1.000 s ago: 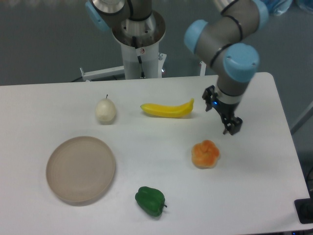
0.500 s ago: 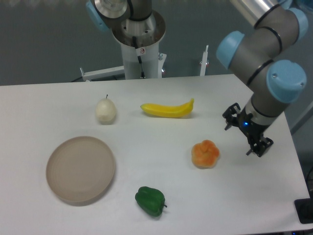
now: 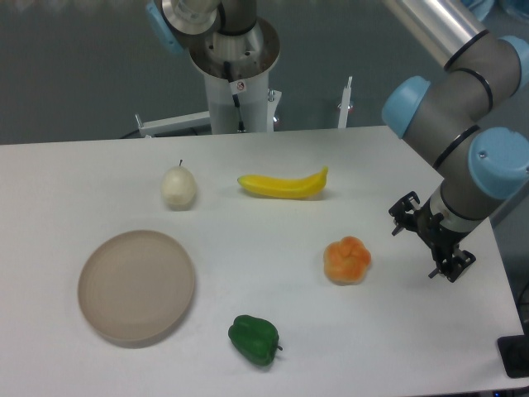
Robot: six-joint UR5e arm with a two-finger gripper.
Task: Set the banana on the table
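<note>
We watch our gripper (image 3: 430,244), jaws released and empty, swing farther right of the banana (image 3: 282,184), which stays lying on the table (image 3: 74,182), apparently placed.

I see even, bright overhead light on the white bench (image 3: 248,273); shadows under the fruit are faint and soft. The picture is slightly soft and grainy overall, with a dim grey background and no harsh glare.
</note>
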